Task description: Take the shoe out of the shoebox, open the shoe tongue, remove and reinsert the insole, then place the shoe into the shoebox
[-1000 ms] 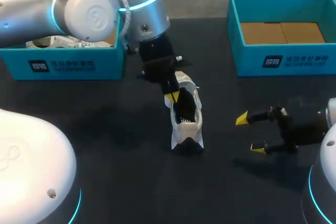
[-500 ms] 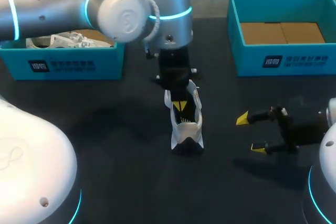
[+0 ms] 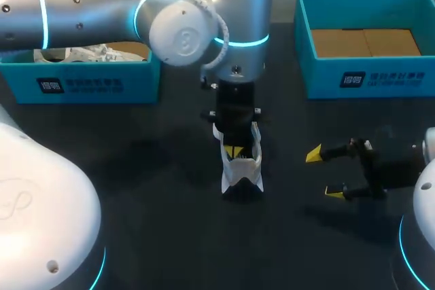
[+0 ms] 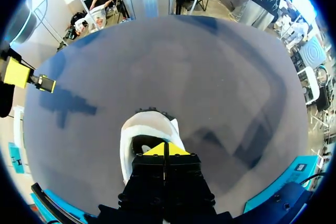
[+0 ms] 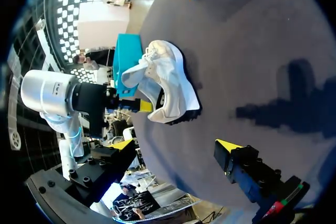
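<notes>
A white shoe (image 3: pixel 240 170) with a dark sole stands on the black table at the middle; it also shows in the right wrist view as the shoe (image 5: pixel 170 80). My left gripper (image 3: pixel 234 151) comes down from above, shut, its yellow tips together inside the shoe's opening. In the left wrist view the gripper (image 4: pixel 166 149) sits over the white shoe (image 4: pixel 137 129), and nothing shows between the fingers. My right gripper (image 3: pixel 323 173) hovers open to the right of the shoe, well apart from it. Its own view shows the right gripper (image 5: pixel 176 145) spread wide, with the shoe ahead of it.
A teal shoebox (image 3: pixel 81 83) with white paper inside stands at the back left. A second teal box (image 3: pixel 360 76) with a brown cardboard floor stands at the back right. My left arm spans the back of the table.
My left arm swung to the right and its shut gripper slid nearer along the shoe, deeper into the opening. The shoe stayed where it was. The right arm stayed put.
</notes>
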